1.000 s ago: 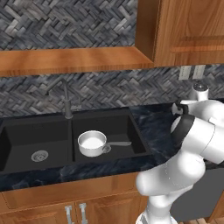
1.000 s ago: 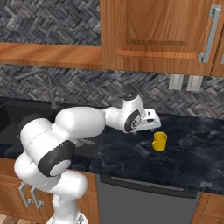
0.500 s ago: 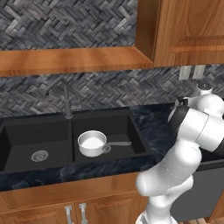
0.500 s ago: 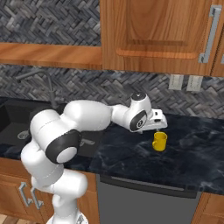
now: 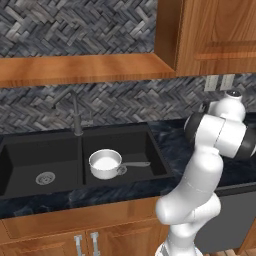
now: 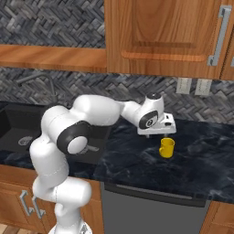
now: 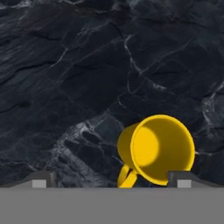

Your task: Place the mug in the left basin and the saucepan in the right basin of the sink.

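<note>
No brand, label or writing can be read on anything here. The mug (image 6: 167, 147) is plain bright yellow and stands upright on the dark marbled counter (image 6: 137, 160), well to the right of the sink (image 5: 75, 165), its mouth facing up. In the hand view the mug (image 7: 156, 151) sits low and right of centre, seen from above so that its yellow inside shows, with its loop handle pointing toward the lower left of that view. The gripper (image 6: 159, 132) hangs just above the mug, a little to its left, not touching it; its jaws are spread wide with nothing between them, and in the hand view one dark fingertip (image 7: 40, 178) shows at the lower left while the other overlaps the mug's lower right rim. The saucepan (image 5: 106, 163) lies in the right basin (image 5: 145, 155), resting flat with its pale inside up; its long thin handle runs roughly left to right, pointing toward the right wall of that basin. The left basin (image 5: 25, 160) shows only its round steel drain (image 5: 45, 177). The slim grey faucet (image 5: 75, 112) rises behind the divider between the two basins, against the herringbone backsplash (image 5: 115, 102). Wooden cabinets (image 6: 164, 36) hang above the counter, and two wall outlets (image 6: 192, 85) sit on the backsplash behind the mug.
</note>
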